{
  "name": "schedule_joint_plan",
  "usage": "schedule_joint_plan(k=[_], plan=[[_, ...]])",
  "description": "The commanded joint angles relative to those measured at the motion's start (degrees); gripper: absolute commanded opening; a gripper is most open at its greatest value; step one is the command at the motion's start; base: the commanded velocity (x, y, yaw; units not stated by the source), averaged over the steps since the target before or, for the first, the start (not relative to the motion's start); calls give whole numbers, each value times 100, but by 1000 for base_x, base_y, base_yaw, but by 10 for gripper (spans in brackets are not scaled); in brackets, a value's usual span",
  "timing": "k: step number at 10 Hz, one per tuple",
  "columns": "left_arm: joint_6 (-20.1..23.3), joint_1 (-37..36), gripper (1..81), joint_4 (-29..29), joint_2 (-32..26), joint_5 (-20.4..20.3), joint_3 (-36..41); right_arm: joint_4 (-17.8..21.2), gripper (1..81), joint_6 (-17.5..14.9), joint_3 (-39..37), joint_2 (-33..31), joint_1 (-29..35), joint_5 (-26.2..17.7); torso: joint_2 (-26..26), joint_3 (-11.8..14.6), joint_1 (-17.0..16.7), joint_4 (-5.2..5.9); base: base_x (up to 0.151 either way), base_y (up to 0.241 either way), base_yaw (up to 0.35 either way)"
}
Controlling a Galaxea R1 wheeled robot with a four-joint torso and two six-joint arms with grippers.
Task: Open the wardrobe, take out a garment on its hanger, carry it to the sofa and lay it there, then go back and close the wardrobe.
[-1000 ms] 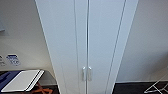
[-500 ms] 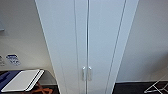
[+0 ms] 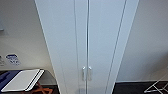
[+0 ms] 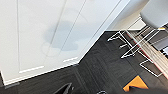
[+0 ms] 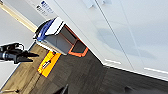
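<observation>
Squarely ahead of us stands the wardrobe (image 3: 87,37), doors shut, its paired handles (image 3: 86,73) upright at the centre seam, roughly midway between both arms; both claws are open.

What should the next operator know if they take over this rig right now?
Grippers: neither arm is at the wardrobe; the fingers of both are open.
Wardrobe: directly ahead, both doors closed, paired handles at the centre seam, untouched.
Surroundings: a bin with a white lid stands to the wardrobe's left, a chair with white wire legs on the dark floor to its right.
Done: the robot faces the wardrobe.
Left: open the doors, take out the garment on its hanger, lay it on the sofa, come back and close the wardrobe.
</observation>
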Motion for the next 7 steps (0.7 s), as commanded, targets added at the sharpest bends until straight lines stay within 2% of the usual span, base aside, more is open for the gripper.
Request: schedule_joint_plan(k=[1,5,7], plan=[[-50,-1293,811,-6,-109,673,178,0,811,263,161,-43,1301,-484,0,0,0,0,0,0,0],[-50,-2313,811,-401,217,901,-23,0,811,580,-322,616,2074,-598,5,-4,7,0,0,0,0],[-50,-2779,811,-578,437,1270,-288,18,811,589,-727,969,2312,-625,7,-6,9,0,0,0,0]])
